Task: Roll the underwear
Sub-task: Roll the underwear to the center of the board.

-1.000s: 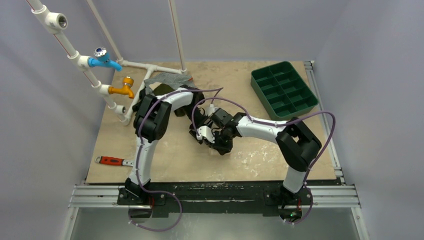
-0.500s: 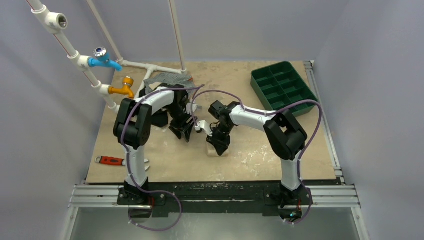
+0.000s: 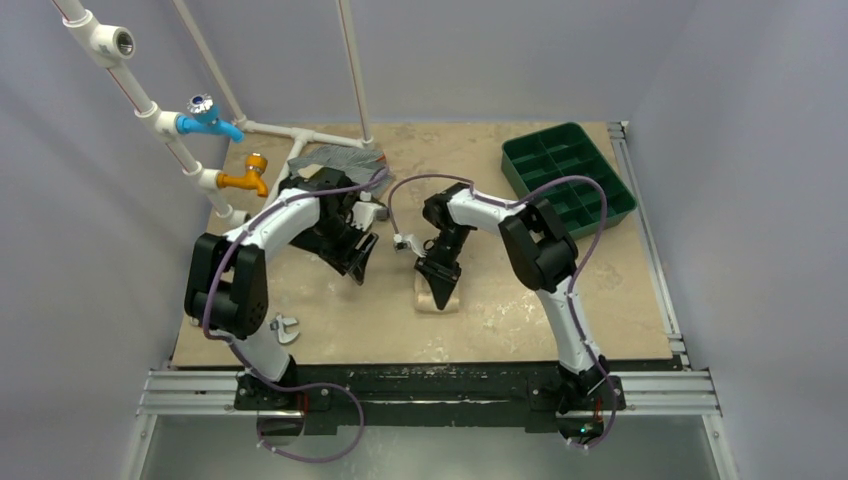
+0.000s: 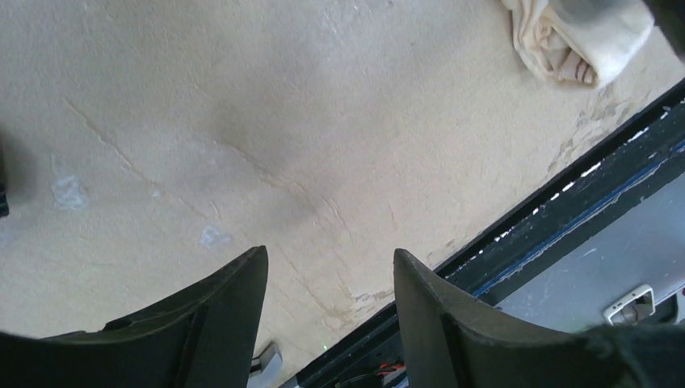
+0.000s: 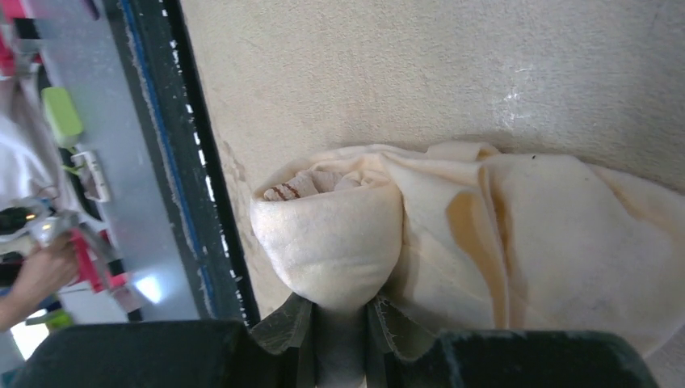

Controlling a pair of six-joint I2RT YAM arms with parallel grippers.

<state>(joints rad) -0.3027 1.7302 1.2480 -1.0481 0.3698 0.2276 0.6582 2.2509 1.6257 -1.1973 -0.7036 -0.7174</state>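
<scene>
You drew the left fingers [image 4: 230, 311] back, spread, empty; the right fingers [image 5: 279, 327] stayed pinched on the underwear [image 5: 452, 234]; its roll looked nearly done.

top view: underwear [image 3: 428, 303] largely covered by right gripper [image 3: 441, 287] | wrench [image 3: 285, 328] partly hidden under left arm [image 3: 225, 290] | left wrist view: underwear cut off by top edge, grey blur over it not identified | right wrist view: underwear cut off at right edge, pinched fold hidden inside the jaws
</scene>
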